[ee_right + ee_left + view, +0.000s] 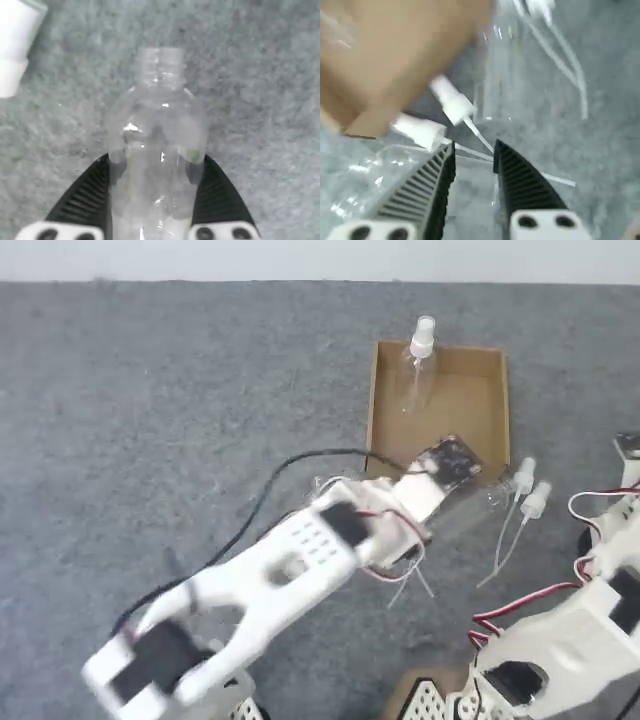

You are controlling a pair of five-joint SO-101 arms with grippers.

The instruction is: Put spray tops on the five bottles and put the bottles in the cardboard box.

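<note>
The grey tabletop (pixel 150 390) carries the cardboard box (pixel 495 410), where one capped bottle (pixel 416 370) already sits. The left arm (pixel 300 560) reaches to the box's near corner with its jaws apart. A spray top (pixel 454 104) lies just ahead of them, and its dip tube (pixel 481 137) trails back toward the gap between the tips, so this arm looks nearer to it. The right arm (pixel 580 630) has its jaws clamped on an uncapped bottle (pixel 157 130), whose long axis points straight away from them, open neck (pixel 160 60) foremost. Two loose spray tops (pixel 525 478) lie beside the box.
</note>
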